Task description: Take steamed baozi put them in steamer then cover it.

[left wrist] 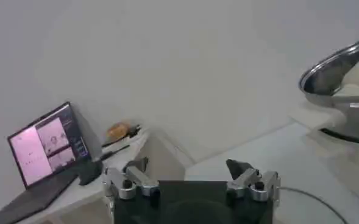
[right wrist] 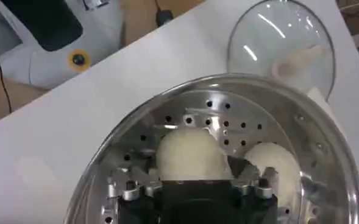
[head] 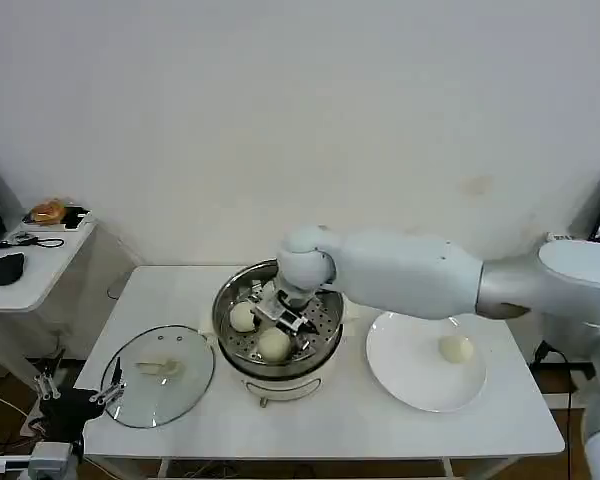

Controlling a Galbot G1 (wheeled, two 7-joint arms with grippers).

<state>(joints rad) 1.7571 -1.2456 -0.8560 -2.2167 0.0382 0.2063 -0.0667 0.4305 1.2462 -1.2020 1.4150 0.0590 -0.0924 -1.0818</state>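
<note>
Nearest to us, our left gripper point(head: 108, 392) is waiting raised at the table's point(head: 310, 420) front left corner, jaws apart and holding nothing. Just beyond it the cover point(head: 158, 375) is lying flat on the table, beside the steamer point(head: 280, 335).

In the steamer, our right gripper point(right wrist: 191, 176) is reaching down with its jaws set either side of a bun point(right wrist: 191, 152); we cannot tell whether they are pressing it or have let go. A second bun point(right wrist: 270, 161) is sitting just beside it, and the head view is showing two baozi point(head: 273, 344) in the tray. To the right, one more bun point(head: 456, 348) is lying on the white plate point(head: 400, 380).

We judge the risk to be lifting out carelessly: a jaw could drag this bun or knock its neighbour, since they are nearly touching.
</note>
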